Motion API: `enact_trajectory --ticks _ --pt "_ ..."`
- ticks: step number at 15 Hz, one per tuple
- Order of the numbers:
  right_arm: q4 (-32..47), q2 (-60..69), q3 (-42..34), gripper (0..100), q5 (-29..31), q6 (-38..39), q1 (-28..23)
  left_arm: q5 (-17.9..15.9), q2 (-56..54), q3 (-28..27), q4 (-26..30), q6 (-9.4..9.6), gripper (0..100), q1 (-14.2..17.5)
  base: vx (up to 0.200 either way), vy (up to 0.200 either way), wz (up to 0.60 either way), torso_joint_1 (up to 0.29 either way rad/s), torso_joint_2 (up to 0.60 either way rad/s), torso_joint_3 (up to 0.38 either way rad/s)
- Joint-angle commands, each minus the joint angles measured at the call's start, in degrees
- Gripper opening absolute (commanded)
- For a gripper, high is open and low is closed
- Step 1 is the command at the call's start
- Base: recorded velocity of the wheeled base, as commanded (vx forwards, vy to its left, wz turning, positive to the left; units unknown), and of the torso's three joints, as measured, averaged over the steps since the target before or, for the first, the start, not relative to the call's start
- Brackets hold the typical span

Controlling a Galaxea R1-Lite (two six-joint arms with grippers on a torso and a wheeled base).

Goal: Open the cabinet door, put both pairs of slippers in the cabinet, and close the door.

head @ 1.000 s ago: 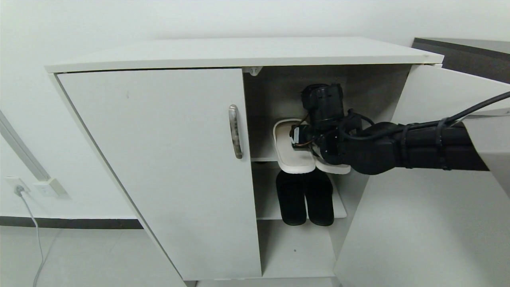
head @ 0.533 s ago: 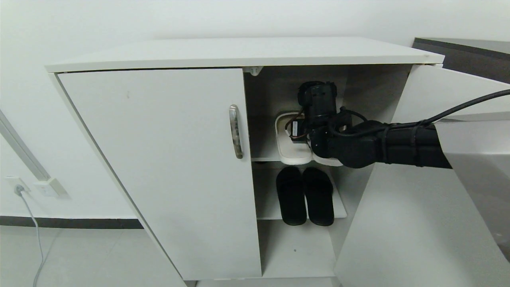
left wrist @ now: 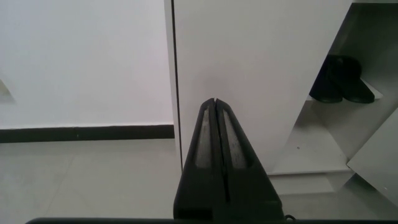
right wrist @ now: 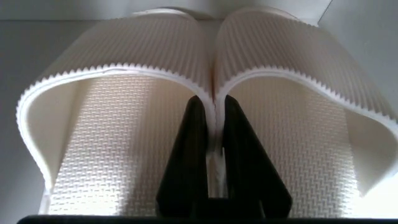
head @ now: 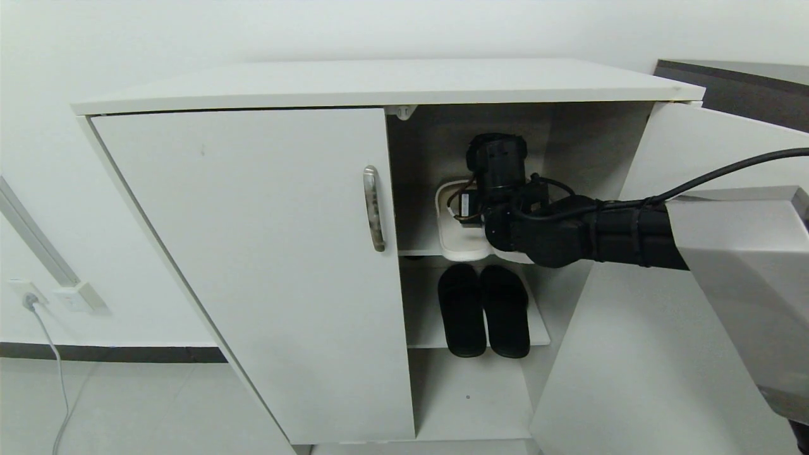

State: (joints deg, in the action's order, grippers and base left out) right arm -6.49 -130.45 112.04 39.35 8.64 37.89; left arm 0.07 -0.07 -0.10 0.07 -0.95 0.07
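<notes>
right tool [right wrist: 214,106] now deeper in, clamped on white slippers' [right wrist: 124,143] touching inner edges | heels barely over upper shelf [head: 414,252] lip | black slippers [head: 483,309] below | left tool [left wrist: 214,107] closed, empty | right door [head: 632,354] wide open

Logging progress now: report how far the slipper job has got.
Done: the right door stands open, and the black slippers lie on the lower shelf. In hand: the right gripper is shut on the white slippers, held over the upper shelf. Left: release them, back out, close the door.
</notes>
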Motion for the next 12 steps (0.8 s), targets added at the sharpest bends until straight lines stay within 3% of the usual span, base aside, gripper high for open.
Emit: enact_trajectory --ticks 1,5,9,12 --pt "0.0 -0.4 0.0 100 -0.1 0.0 0.0 0.0 0.1 0.0 0.0 -0.02 0 0.0 0.000 0.000 0.00 0.000 0.00 0.000" --pt "0.1 1.2 -1.9 100 -0.1 0.0 0.2 0.0 0.1 0.0 0.0 -0.02 0 0.0 0.000 0.000 0.00 0.000 0.00 0.000" --pt "-1.3 6.5 -9.2 100 0.0 0.2 1.5 0.0 0.1 0.0 0.0 -0.02 0 0.0 0.000 0.000 0.00 0.000 0.00 0.000" --pt "-6.1 13.2 -19.9 100 0.1 0.1 4.3 0.0 0.1 0.0 0.0 -0.02 0 0.0 0.000 0.000 0.00 0.000 0.00 0.000"
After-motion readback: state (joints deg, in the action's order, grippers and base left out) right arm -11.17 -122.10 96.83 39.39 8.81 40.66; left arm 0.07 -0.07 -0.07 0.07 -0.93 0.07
